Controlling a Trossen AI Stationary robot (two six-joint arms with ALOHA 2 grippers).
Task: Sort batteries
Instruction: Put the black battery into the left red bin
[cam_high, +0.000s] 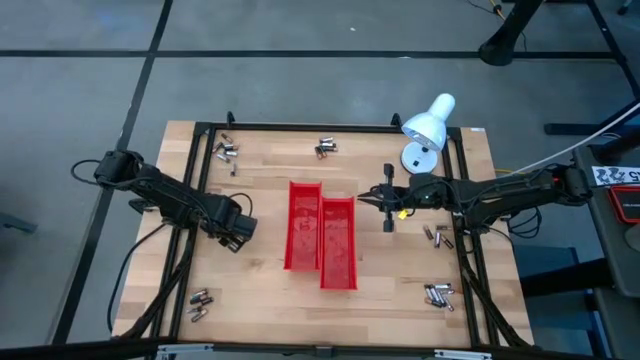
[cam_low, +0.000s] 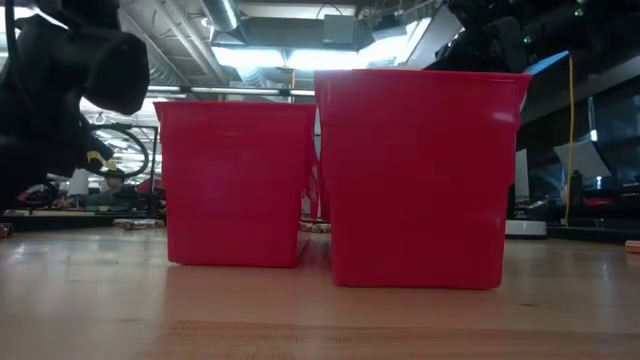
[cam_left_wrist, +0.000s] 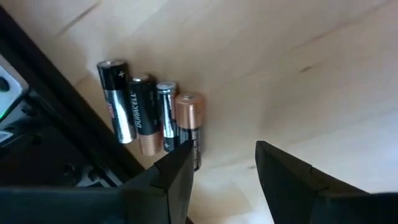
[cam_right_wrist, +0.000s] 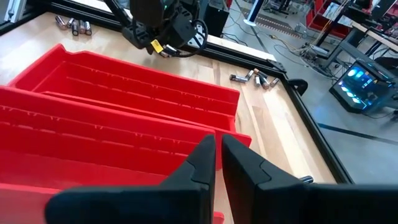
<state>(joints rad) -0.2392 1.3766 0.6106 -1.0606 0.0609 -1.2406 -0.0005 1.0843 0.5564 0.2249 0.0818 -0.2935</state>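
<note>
Left wrist view shows the left gripper (cam_left_wrist: 224, 171) open beside four batteries (cam_left_wrist: 151, 118) at upper left, poised to pick; right gripper (cam_right_wrist: 217, 158) closed, empty, over the trays (cam_right_wrist: 124, 118)

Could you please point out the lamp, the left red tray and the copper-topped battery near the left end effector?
Lamp (cam_high: 430, 122): high view, on its white shade.
Left tray (cam_high: 303, 226): high view, on its floor.
Copper-topped battery (cam_left_wrist: 189, 111): left wrist view, on its copper end.
</note>
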